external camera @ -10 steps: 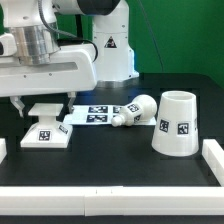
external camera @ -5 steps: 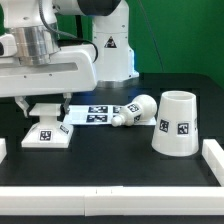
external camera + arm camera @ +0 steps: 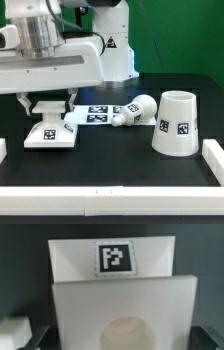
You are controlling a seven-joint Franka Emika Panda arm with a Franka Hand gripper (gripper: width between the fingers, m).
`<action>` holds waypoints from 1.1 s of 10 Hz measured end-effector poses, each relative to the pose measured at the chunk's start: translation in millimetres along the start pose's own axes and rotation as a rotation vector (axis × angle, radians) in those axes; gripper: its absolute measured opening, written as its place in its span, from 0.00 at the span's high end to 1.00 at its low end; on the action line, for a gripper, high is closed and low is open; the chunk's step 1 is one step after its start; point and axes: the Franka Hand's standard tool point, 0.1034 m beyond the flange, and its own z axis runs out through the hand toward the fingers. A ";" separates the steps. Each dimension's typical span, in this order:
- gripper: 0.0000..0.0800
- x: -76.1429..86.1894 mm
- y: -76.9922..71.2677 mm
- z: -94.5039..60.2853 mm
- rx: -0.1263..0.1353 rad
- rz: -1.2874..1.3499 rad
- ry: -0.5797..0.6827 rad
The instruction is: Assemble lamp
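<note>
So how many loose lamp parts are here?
3. The base is at the exterior view's left, the bulb lies on its side in the middle, and the shade stands upright at the right. None seems hidden.

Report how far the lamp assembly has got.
Done: nothing is joined yet. The base, bulb and shade are still apart.
In hand: the gripper is closed on the base, with a finger on either side.
Left: the bulb, lying on its side by the marker board, and the shade, standing alone, both have to be mounted.
</note>
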 end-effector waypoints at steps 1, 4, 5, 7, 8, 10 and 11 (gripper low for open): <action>0.34 18.0 -12.4 -0.5 0.003 0.025 0.012; 0.34 47.8 -62.5 6.1 0.012 0.061 0.028; 0.34 47.0 -60.4 6.2 0.011 0.064 0.027; 0.34 46.6 -59.9 6.7 0.011 0.065 0.027; 0.34 46.6 -60.0 6.8 0.011 0.064 0.026; 0.34 48.9 -63.0 7.6 0.009 0.066 0.026; 0.34 59.4 -73.4 9.8 0.005 0.054 0.031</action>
